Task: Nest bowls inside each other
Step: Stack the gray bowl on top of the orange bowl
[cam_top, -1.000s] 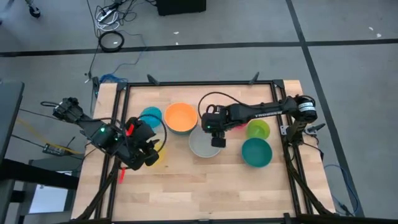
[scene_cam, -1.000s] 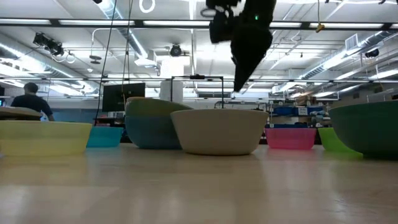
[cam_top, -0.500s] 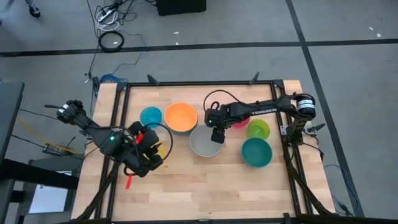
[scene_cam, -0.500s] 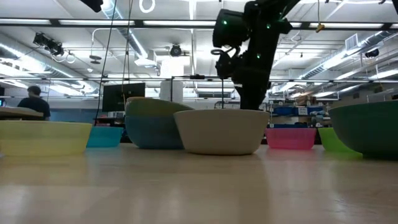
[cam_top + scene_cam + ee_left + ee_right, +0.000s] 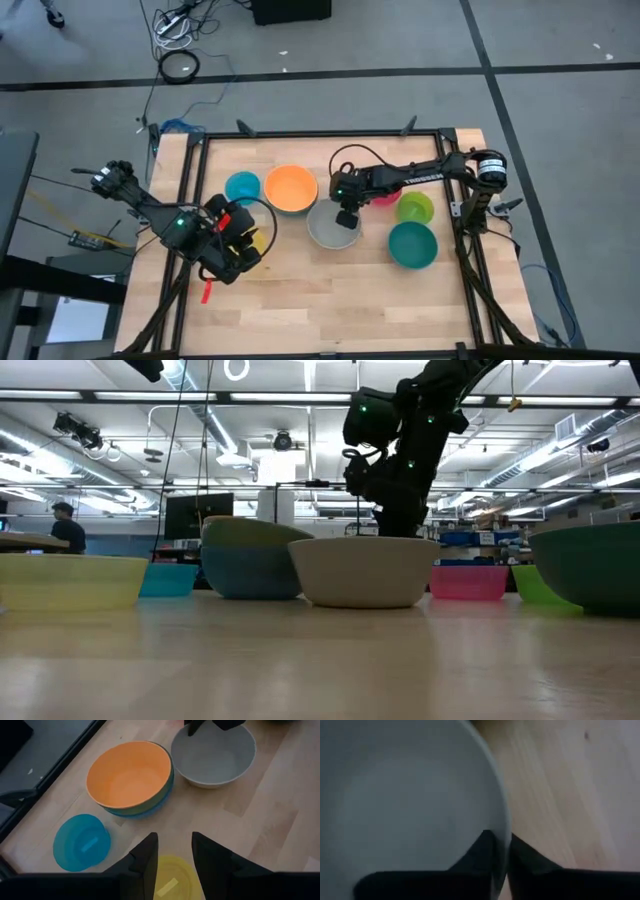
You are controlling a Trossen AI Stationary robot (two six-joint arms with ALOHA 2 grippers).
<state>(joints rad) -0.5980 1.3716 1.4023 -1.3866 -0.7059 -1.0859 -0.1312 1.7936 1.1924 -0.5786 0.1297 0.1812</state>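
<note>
1. Right wrist view shows me the grey-white bowl filling the frame, its rim running between my right tool's two fingers, one inside the wall and one outside, clenched on that rim.
2. On the high view that bowl sits mid-desk, just beside the orange bowl, which rests in a blue one.
3. The cyan bowl and yellow bowl lie off to the left; the pink bowl, lime bowl and teal bowl lie to the right.
4. My left tool hovers above the yellow bowl, fingers apart, grasping nothing.
5. I judge the step in hand as the pick-up of the grey-white bowl.
6. Next I need a straight lift, then a carry over a larger bowl, likely the orange, keeping the rim level so it doesn't slip.
</note>
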